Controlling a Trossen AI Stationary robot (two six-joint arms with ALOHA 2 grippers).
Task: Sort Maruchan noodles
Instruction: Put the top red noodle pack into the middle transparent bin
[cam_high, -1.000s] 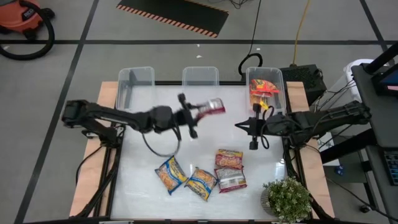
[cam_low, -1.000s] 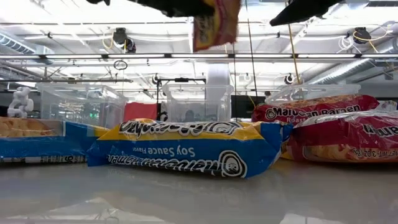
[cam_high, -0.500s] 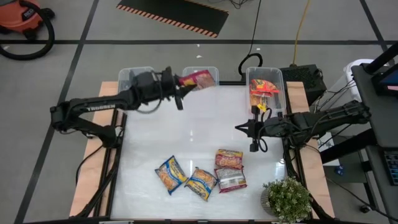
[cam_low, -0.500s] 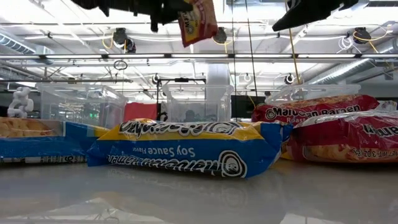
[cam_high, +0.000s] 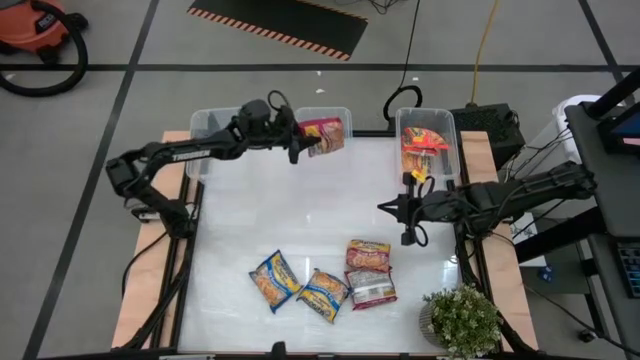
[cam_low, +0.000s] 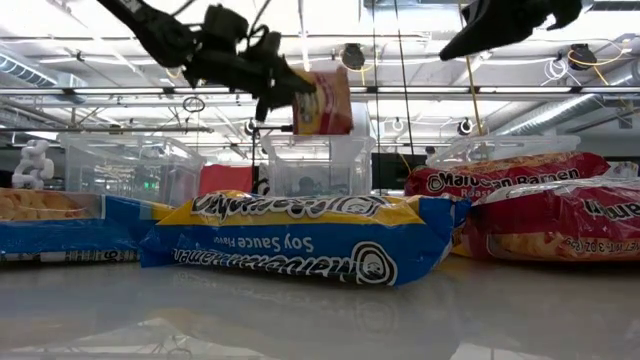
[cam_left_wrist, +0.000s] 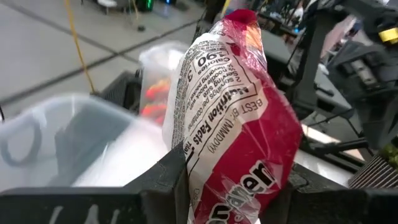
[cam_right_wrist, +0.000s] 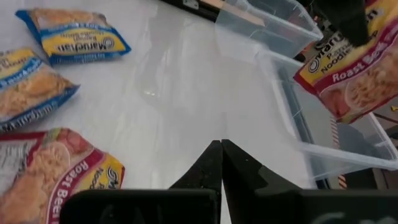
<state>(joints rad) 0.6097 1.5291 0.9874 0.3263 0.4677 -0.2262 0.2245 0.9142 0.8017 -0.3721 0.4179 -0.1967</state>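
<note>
A grey tiled floor with an orange shop vacuum (cam_high: 40, 25) in one corner surrounds the white surface (cam_high: 300, 215); from above, three clear bins line its far edge, the left bin (cam_high: 205, 125) bare, the middle bin (cam_high: 335, 118) under the carried load, the right bin (cam_high: 440, 125) already holding an orange-red packet (cam_high: 424, 140); the left gripper (cam_high: 305, 140) reaches far out on an arm bent sharply at the elbow, its fingers clamped on a maroon packet (cam_high: 327, 134) hanging over the middle bin's near rim; the right gripper (cam_high: 407, 213) waits above the bare surface near the right bin, fingers pinched together on nothing; four more packets lie in a cluster (cam_high: 325, 283) near the front edge.

From table height, the maroon packet (cam_low: 325, 100) hangs upright above the middle bin (cam_low: 318, 165), its lower end close to the rim; a blue-and-yellow packet (cam_low: 290, 240) fills the foreground.

The left wrist view shows the maroon packet (cam_left_wrist: 233, 134) pinched at one end between the fingers (cam_left_wrist: 171, 180), its back label outward; the grip looks narrow, so the wrapper could slip or swing.

The right wrist view shows its fingers (cam_right_wrist: 211, 165) meeting at the tips; the carried packet (cam_right_wrist: 348, 78) floats over the bin's edge.

The risk, as I judge it: a release here might catch the near rim and drop the packet onto the surface; moving deeper over the bin first would help.
</note>
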